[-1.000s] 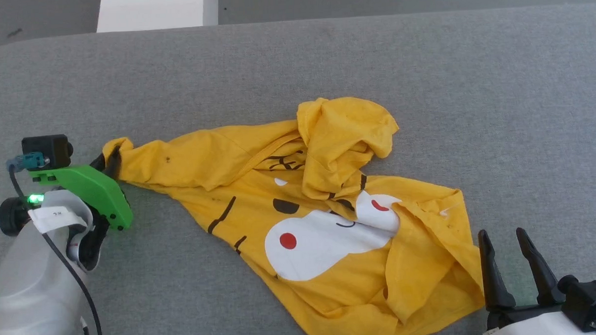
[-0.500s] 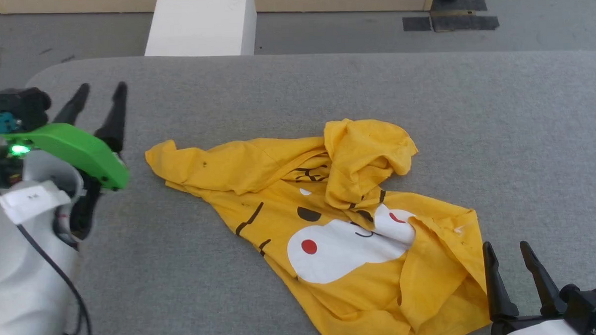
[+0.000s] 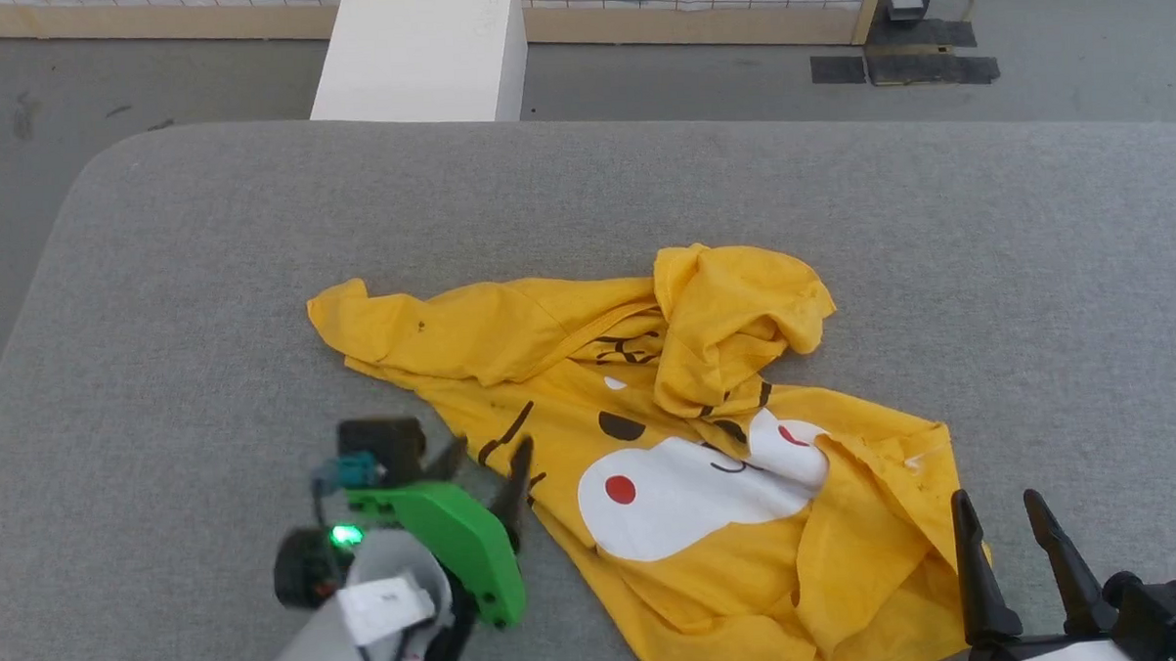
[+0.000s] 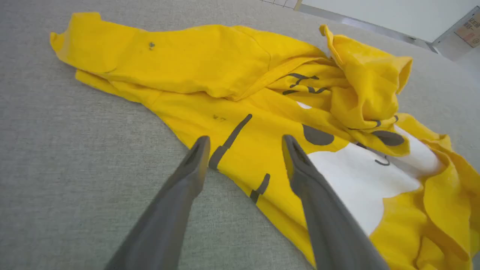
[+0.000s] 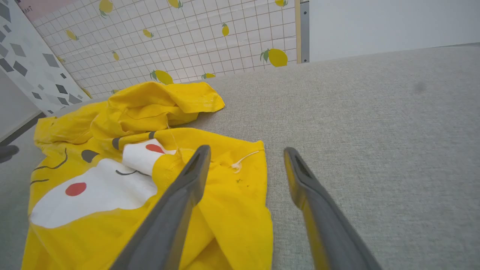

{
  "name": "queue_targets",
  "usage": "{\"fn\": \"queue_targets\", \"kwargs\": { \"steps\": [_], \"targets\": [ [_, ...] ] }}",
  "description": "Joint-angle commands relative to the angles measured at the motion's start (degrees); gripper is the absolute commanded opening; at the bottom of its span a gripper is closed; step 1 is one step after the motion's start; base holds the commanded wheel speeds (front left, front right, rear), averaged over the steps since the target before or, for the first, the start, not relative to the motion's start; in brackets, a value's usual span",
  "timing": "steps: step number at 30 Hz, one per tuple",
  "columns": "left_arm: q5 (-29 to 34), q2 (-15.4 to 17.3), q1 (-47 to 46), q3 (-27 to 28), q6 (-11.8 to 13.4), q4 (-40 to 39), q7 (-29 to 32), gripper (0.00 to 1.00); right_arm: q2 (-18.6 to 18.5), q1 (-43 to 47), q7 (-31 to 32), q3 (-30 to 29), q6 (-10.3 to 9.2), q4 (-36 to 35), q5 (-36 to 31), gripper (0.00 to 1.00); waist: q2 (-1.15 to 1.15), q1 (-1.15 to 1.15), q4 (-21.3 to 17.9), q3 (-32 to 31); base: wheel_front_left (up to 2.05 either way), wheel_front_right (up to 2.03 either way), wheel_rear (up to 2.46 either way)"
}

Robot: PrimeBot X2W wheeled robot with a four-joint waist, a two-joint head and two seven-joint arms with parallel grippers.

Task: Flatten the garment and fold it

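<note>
a grey fabric-covered tabletop (image 3: pixel 205 285) spreads under everything, with grey floor and a white block (image 3: pixel 422 53) beyond its far edge. at the lower left, the left gripper (image 3: pixel 490 451) has its fingers spread wide and grips nothing. one tip sits at the garment's (image 3: pixel 510 323) near left edge and the other over yellow cloth by a black mark; contact is unclear. its pale forearm rises from the bottom edge, leaning right. the garment lies crumpled mid-tabletop, print up, one sleeve stretched left and a bunched fold on top. at the lower right, the right gripper (image 3: pixel 995 499) points away from the robot with its fingers wide apart and empty, one above the garment's right hem and the other over bare tabletop.
</note>
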Motion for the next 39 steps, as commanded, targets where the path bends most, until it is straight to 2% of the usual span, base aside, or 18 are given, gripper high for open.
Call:
{"fn": "queue_targets", "kwargs": {
  "steps": [1,6,16,17,18,20,21,24,25,28,32,34,38,39],
  "targets": [
    [0.45,-0.54,0.82,-0.96,0.99,1.67,1.20,1.00,-0.02,-0.27,-0.29,0.17,-0.08,0.27,0.44,1.00,0.00,0.00,-0.16,0.14,0.00,0.00,0.00],
    [-0.76,-3.55,0.43,-1.70,2.69,8.58,3.26,1.00,-0.02,-0.90,-0.29,0.89,-0.08,0.64,0.69,1.00,0.00,0.00,-0.90,0.45,0.00,0.00,0.00],
    [-6.21,-8.97,-1.59,-0.31,1.80,19.43,5.72,1.00,-0.02,-1.32,-0.29,1.50,-0.08,1.38,0.75,1.00,0.00,0.00,-3.50,0.46,0.00,0.00,0.00],
    [-6.44,-9.18,-1.66,-0.62,1.49,20.62,6.34,0.91,-0.02,-1.33,-0.29,1.60,-0.08,1.48,0.74,1.00,0.00,0.00,-3.73,0.34,0.00,0.00,0.00],
    [-6.85,-9.48,-1.71,-0.80,0.99,21.94,6.80,0.00,-0.02,-1.31,-0.29,1.72,-0.08,1.60,0.72,1.00,0.00,0.00,-3.97,0.20,0.00,0.00,0.00],
    [-7.46,-9.82,-1.72,-0.94,0.13,23.89,7.22,0.00,-0.02,-1.28,-0.29,1.85,-0.08,1.79,0.69,1.00,0.00,0.00,-4.34,-0.13,0.00,0.00,0.00],
    [-8.57,-9.48,-1.67,-0.37,-2.05,24.86,6.61,0.00,-0.02,-0.65,-0.29,1.63,-0.08,2.01,0.63,1.00,0.00,0.00,-4.53,-1.41,0.00,0.00,0.00],
    [-10.26,-7.92,-0.79,0.93,-3.97,22.40,6.68,0.00,-0.02,0.05,-0.29,1.48,-0.08,2.03,0.40,1.00,0.00,0.00,-4.55,-2.52,0.00,0.00,0.00],
    [-12.76,-4.43,2.29,3.33,-4.88,16.78,7.56,0.00,-0.02,0.72,-0.29,1.01,-0.08,1.88,0.20,1.00,0.00,0.00,-4.39,-3.37,0.00,0.00,0.00],
    [-14.50,0.50,7.38,5.93,-3.61,10.34,8.75,0.00,-0.02,1.55,-0.29,0.24,-0.08,1.56,0.08,1.00,0.00,0.00,-3.78,-3.85,0.00,0.00,0.00],
    [-15.45,7.65,15.25,10.22,0.31,4.33,8.96,0.00,-0.02,2.44,-0.29,-0.28,-0.08,1.42,-0.34,1.00,0.00,0.00,-2.56,-4.01,0.00,0.00,0.00],
    [-13.73,11.26,18.42,11.09,2.46,3.27,8.51,0.00,-0.02,2.56,-0.29,-0.35,-0.08,1.44,-0.45,1.00,0.00,0.00,-1.98,-4.03,0.00,0.00,0.00],
    [-13.51,13.41,22.45,11.66,3.91,2.33,8.45,0.00,-0.02,2.48,-0.29,-0.59,-0.08,1.43,-0.69,1.00,0.00,0.00,-0.59,-3.94,0.00,0.00,0.00],
    [-13.64,12.74,22.67,12.27,4.14,2.11,7.06,0.87,-0.02,2.38,-0.29,-0.57,-0.08,1.52,-0.79,1.00,0.00,0.00,-0.22,-3.89,0.00,0.00,0.00]
  ]
}}
